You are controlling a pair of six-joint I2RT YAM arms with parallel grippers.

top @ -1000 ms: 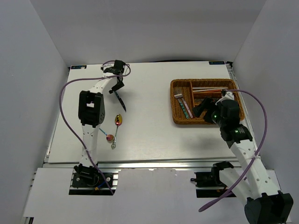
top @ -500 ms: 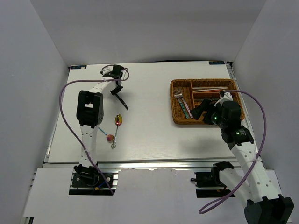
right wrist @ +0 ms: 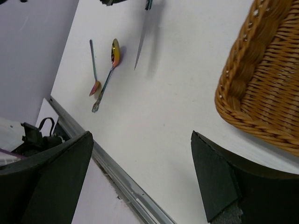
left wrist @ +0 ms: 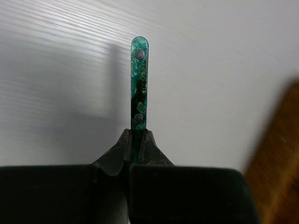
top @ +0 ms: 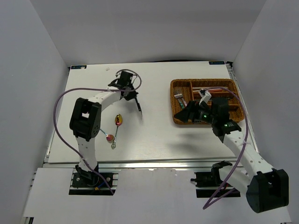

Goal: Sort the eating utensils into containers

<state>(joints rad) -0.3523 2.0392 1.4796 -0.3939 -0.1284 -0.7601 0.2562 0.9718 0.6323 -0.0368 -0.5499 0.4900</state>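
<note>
My left gripper [left wrist: 138, 133] [top: 132, 93] is shut on a knife with a green marbled handle [left wrist: 139, 84]. The knife [top: 138, 106] hangs clear of the table left of centre, and its silver blade [right wrist: 139, 53] shows in the right wrist view. A gold spoon [top: 118, 120] [right wrist: 115, 51] and a red-bowled spoon [top: 110, 137] [right wrist: 95, 87] lie on the table at the front left. The brown wicker tray [top: 174, 100] [right wrist: 266, 84] stands at the right and holds two forks [top: 179, 95] and chopsticks [top: 210, 89]. My right gripper [top: 184, 114] [right wrist: 140, 177] is open and empty over the tray's near left corner.
The table's metal front edge [right wrist: 126, 186] runs below the right gripper. White walls close in the left, right and back sides. The purple cables of both arms arch over the table.
The left gripper shut on the green-handled knife and carried it right, off the table. The right arm swung left from over the tray to its near left corner, still open.
</note>
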